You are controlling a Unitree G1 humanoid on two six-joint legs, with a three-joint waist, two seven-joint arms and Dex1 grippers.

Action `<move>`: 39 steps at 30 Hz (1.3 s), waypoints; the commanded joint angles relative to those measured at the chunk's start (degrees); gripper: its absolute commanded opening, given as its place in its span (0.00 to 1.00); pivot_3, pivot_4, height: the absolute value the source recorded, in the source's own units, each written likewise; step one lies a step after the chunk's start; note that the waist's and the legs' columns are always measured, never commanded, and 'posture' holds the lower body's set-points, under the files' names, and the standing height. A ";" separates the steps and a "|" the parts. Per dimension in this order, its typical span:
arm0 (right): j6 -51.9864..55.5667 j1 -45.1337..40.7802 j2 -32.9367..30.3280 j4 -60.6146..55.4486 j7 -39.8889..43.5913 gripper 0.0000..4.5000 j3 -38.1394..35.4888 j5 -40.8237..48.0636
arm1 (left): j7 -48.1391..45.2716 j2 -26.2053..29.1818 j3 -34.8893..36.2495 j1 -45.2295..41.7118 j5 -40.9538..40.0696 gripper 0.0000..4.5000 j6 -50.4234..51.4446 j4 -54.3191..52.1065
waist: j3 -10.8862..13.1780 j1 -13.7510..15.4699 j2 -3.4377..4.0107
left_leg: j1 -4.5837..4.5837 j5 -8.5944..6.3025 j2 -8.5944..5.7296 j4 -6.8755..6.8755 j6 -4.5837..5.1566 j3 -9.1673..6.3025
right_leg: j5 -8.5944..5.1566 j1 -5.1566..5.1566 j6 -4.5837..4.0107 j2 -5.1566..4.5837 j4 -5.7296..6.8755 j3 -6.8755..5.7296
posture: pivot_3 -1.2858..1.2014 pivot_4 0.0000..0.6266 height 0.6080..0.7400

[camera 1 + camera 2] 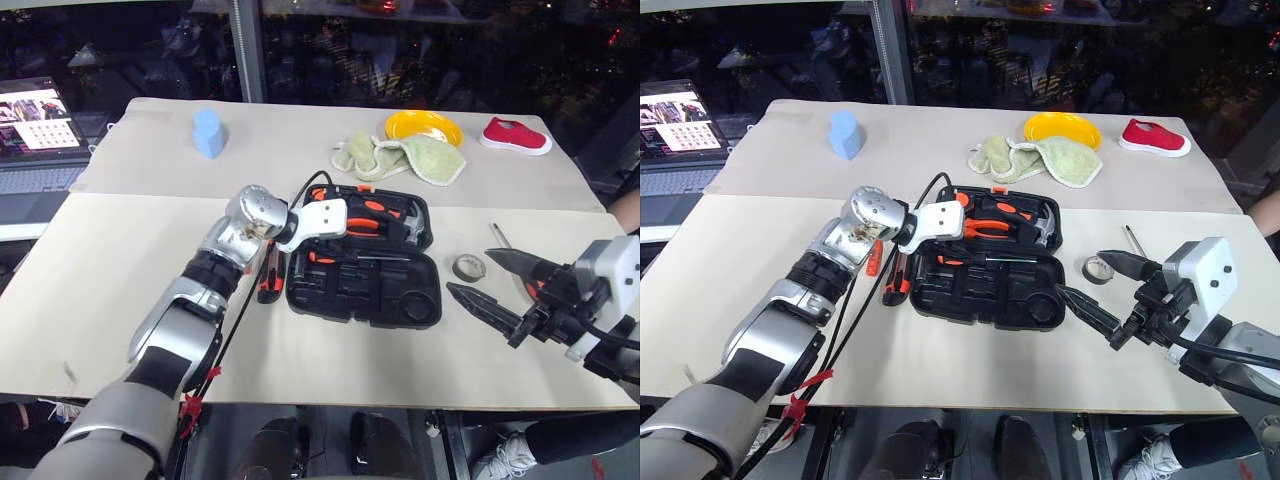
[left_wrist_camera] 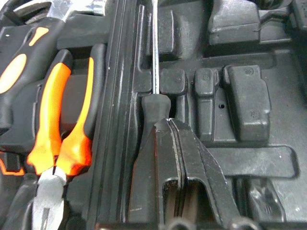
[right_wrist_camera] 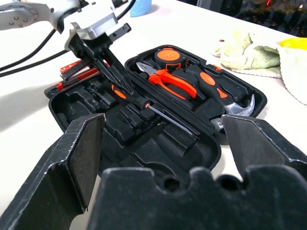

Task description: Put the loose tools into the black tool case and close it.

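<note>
The left gripper (image 3: pixel 125 86), fingers pressed together, touches the handle of a slim orange-and-black screwdriver (image 3: pixel 144 103) lying in the open flat black moulded-plastic tool case (image 1: pixel 362 285) on the beige table (image 1: pixel 120 270). The right gripper (image 1: pixel 490 280) hangs wide open, empty, near a small dark tape roll (image 1: pixel 468 267).

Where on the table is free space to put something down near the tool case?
Bare board lies in front of the black tool case, and left of the utility knife. Crowded: right of the case, with the tape roll and right gripper.
</note>
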 commanded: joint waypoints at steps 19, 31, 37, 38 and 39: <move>-0.99 -2.12 -0.07 -0.75 -1.02 1.00 0.14 0.53 | 3.27 -1.46 -0.37 -2.36 3.02 0.01 -5.57 5.19 | 0.00 0.04 0.00 | -0.01 0.00 0.00 0.01 0.00 0.00 | 0.01 0.00 0.01 -0.01 -0.01 -0.01 | 0.52 0.24 1.00; -1.12 -2.18 0.69 -0.94 -2.01 1.00 1.06 0.76 | 5.66 -2.31 -4.18 -2.51 8.38 0.01 -13.26 10.39 | -0.01 0.19 0.01 | 0.03 -0.01 0.00 0.07 0.03 0.01 | 0.06 0.09 0.03 -0.03 -0.02 0.01 | 0.52 0.24 1.00; -1.23 -1.71 1.47 -1.16 -2.41 1.00 1.27 0.39 | 5.76 -2.67 -4.64 -2.82 8.98 0.01 -15.48 12.52 | -0.04 0.29 0.05 | 0.17 -0.05 0.00 0.09 0.16 0.01 | 0.08 0.29 0.06 -0.04 -0.05 0.00 | 0.52 0.24 1.00; -1.28 -1.57 1.60 -1.16 -2.50 1.00 1.27 0.28 | 5.88 -2.75 -4.46 -3.18 8.91 0.01 -15.59 12.98 | -0.04 0.30 0.05 | 0.20 -0.16 0.00 0.09 0.35 0.01 | 0.08 0.33 0.06 -0.04 -0.06 -0.01 | 0.52 0.24 1.00; -1.42 -1.41 1.78 -1.12 -2.55 1.00 1.39 0.04 | 5.93 -2.77 -4.22 -3.50 8.76 0.01 -15.65 13.40 | -0.04 0.32 0.05 | 0.24 -0.28 0.00 0.09 0.55 0.00 | 0.08 0.38 0.06 -0.04 -0.06 -0.01 | 0.52 0.24 1.00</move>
